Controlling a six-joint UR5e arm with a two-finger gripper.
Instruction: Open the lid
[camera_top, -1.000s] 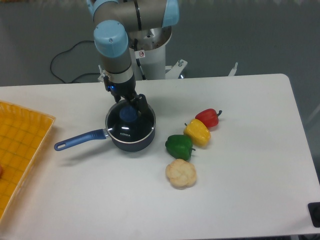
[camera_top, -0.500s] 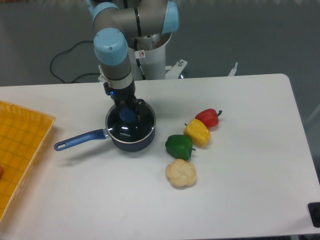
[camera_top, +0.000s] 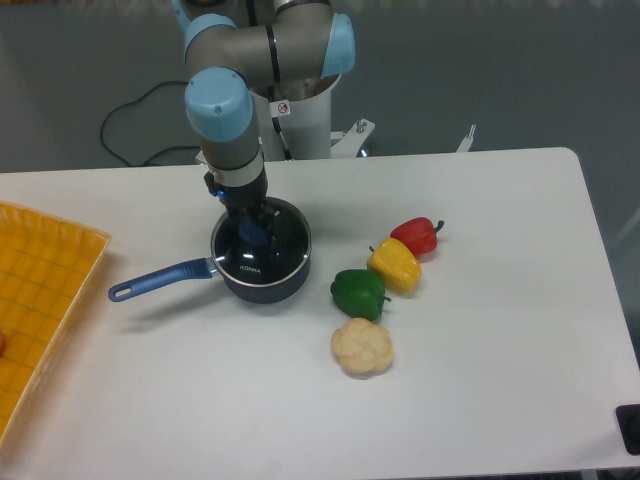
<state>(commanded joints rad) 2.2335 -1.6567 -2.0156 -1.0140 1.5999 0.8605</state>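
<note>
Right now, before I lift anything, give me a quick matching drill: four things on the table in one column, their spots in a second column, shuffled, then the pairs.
Things:
1. lid
2. red pepper
3. cauliflower
4. yellow tray

Places:
A. at the table's left edge
B. on the saucepan, under the gripper
C. nearest the camera, below the green pepper
D. far end of the pepper row, beside the yellow pepper

Pairs: 1-B, 2-D, 3-C, 4-A
</note>
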